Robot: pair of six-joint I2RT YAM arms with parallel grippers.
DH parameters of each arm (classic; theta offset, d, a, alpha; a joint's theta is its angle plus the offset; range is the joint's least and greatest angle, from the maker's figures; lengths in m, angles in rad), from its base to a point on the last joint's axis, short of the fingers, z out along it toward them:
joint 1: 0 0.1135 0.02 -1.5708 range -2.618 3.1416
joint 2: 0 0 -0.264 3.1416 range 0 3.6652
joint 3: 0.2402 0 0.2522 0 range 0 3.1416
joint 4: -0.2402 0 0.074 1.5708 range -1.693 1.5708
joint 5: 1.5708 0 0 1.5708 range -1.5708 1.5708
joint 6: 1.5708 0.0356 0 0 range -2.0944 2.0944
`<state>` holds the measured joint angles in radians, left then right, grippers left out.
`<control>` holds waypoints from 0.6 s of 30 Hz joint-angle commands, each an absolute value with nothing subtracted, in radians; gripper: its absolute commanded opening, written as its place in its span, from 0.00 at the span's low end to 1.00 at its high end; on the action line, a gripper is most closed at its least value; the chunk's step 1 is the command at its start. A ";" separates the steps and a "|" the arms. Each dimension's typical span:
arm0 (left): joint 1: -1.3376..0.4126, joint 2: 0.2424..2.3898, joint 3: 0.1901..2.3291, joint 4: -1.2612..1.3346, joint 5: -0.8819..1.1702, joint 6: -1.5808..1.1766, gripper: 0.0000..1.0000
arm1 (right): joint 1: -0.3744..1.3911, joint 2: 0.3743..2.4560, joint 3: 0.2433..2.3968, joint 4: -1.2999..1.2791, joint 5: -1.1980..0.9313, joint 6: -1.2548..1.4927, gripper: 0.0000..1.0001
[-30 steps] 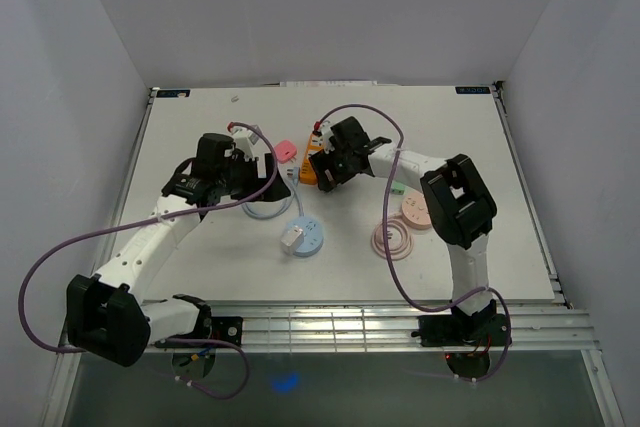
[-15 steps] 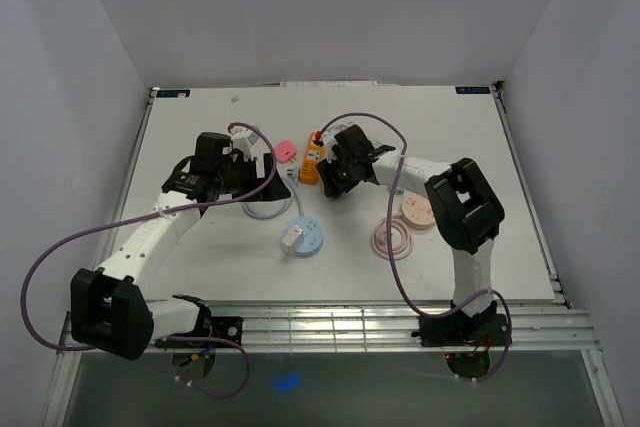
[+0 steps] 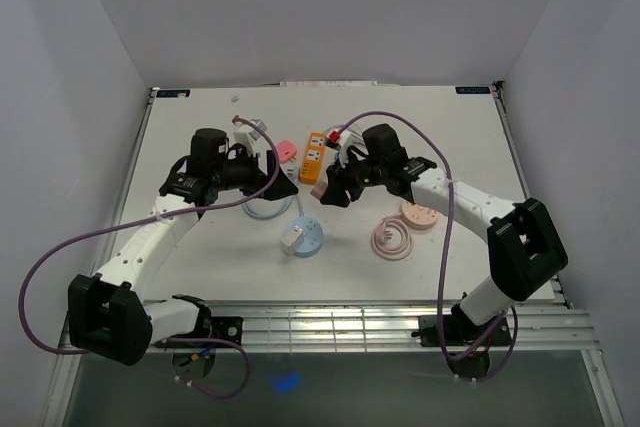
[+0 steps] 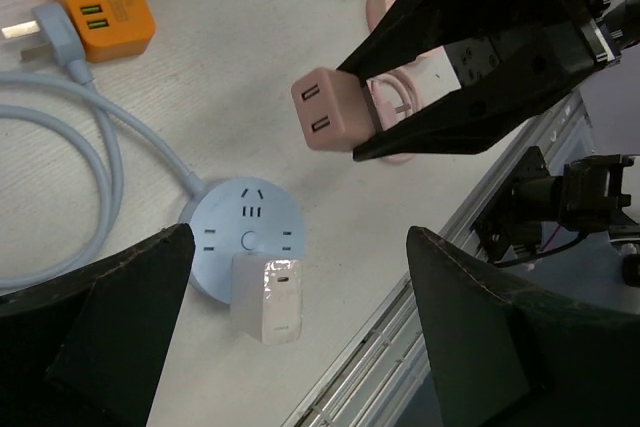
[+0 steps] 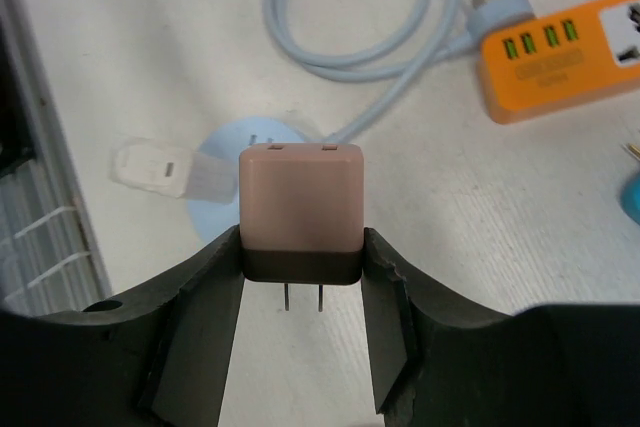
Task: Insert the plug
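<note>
— What has changed about the right gripper (image 3: 335,193) since a second ago?
— Back then it hung over the orange power strip (image 3: 313,155) and hid part of it. Now it sits nearer the arm bases, just right of the strip, and the whole strip shows. The arm's elbow has also swung out to the right.
— And its jaws?
— They were wider before. Now they pinch the pink plug (image 5: 302,209) by two opposite sides. Its two prongs point back toward the wrist, between the fingers (image 5: 210,287).
— Where is the plug relative to the socket?
— It is up off the table (image 3: 470,147), beyond and to the right of the round blue socket (image 4: 245,235), and not touching it. In the right wrist view the socket lies just past the plug's far face.
— Is anything on the socket?
— A white adapter (image 4: 268,297) sits at its near edge, where it was before. The pale blue cable (image 4: 100,147) loops from the socket up toward the strip.
— And the left gripper (image 3: 283,187)?
— It has hardly moved. Its fingers are spread wide and hold nothing, and it hovers beyond and to the left of the socket.
</note>
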<state>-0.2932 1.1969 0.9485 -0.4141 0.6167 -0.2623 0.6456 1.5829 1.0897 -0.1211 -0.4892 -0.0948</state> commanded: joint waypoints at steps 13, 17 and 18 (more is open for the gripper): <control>-0.288 1.149 0.934 -0.256 0.920 -0.204 0.94 | 0.649 1.471 1.100 -0.051 -1.116 -0.091 0.45; -0.288 1.152 0.919 -0.210 1.002 -0.235 0.90 | 0.649 1.489 1.120 -0.045 -1.161 -0.061 0.45; -0.288 1.152 0.919 -0.196 1.038 -0.239 0.90 | 0.649 1.493 1.123 -0.035 -1.166 -0.055 0.45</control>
<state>-0.2909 1.1839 0.9310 -0.2565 0.9131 -0.2272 0.6456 1.5002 1.0824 -0.0895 -1.0668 -0.0845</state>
